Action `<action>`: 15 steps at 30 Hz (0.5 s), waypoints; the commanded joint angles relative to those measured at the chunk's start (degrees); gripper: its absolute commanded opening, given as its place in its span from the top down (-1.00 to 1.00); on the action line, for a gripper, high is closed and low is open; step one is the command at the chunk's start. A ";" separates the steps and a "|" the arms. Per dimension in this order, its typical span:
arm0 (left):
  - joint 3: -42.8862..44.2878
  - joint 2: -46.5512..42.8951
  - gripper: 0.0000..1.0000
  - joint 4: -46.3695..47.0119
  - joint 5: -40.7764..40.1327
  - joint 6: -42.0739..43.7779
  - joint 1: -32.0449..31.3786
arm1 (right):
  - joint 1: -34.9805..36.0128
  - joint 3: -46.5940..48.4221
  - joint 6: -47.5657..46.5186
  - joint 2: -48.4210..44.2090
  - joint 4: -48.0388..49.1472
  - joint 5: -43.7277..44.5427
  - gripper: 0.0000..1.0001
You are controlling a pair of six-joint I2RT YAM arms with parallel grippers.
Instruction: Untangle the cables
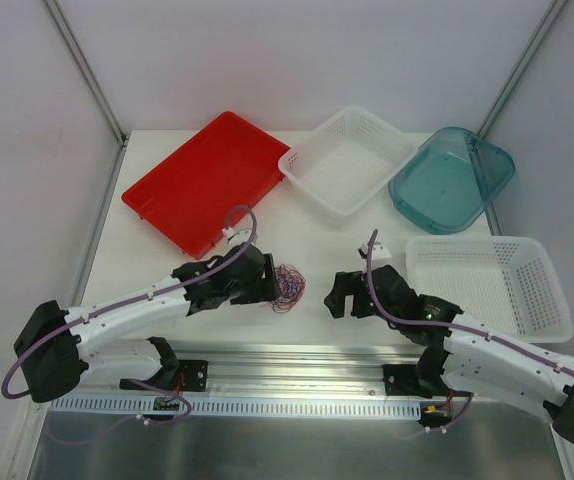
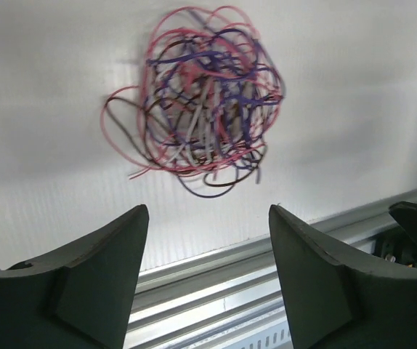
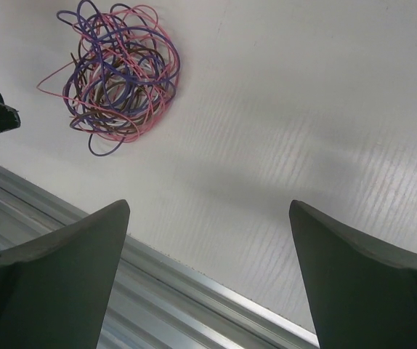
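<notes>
The cables (image 1: 288, 287) lie in one tangled ball of thin purple, pink-red, dark and whitish wires on the white table near its front edge. The ball shows in the left wrist view (image 2: 203, 102) and in the right wrist view (image 3: 118, 73). My left gripper (image 1: 267, 290) is open and empty, just left of the ball, its jaws wide apart (image 2: 208, 218). My right gripper (image 1: 335, 297) is open and empty, a short way right of the ball, its jaws wide apart (image 3: 208, 218).
A red tray (image 1: 202, 180) lies at the back left. A white basket (image 1: 347, 160) and a teal tub (image 1: 452, 180) stand at the back. Another white basket (image 1: 492, 285) stands at the right. A metal rail (image 1: 297, 355) runs along the front edge.
</notes>
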 commanded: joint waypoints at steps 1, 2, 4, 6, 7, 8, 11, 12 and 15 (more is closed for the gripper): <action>-5.06 -3.12 -0.33 -0.34 -5.28 -12.92 -0.56 | 0.85 3.40 -1.19 2.68 1.69 1.38 -0.94; -6.64 -3.39 -0.30 -0.17 -6.59 -18.26 -0.56 | 1.20 3.58 -1.45 3.38 2.13 1.47 -0.94; -7.71 -3.57 -0.26 0.01 -7.75 -21.90 -0.56 | 1.90 4.19 -1.98 5.23 2.84 1.20 -0.94; -7.71 -3.13 -0.26 0.18 -9.24 -25.24 -0.56 | 2.34 4.54 -2.60 6.19 3.45 1.12 -0.94; -7.54 -2.96 -0.26 0.79 -9.51 -26.21 -0.56 | 3.04 4.72 -3.21 6.90 3.45 1.20 -0.94; -6.93 -2.69 -0.26 0.89 -9.94 -26.74 -0.56 | 3.40 4.98 -3.56 7.25 3.19 1.29 -0.94; -6.31 -2.16 -0.26 1.76 -11.18 -29.11 -0.56 | 4.19 4.99 -4.35 7.87 2.84 1.47 -0.94; -6.30 -2.08 -0.25 2.20 -11.44 -29.82 -0.56 | 4.28 4.90 -4.53 7.78 2.84 1.38 -0.93; -6.22 -1.03 -0.25 3.08 -12.32 -31.93 -0.56 | 4.46 4.90 -4.88 7.61 2.66 1.55 -0.94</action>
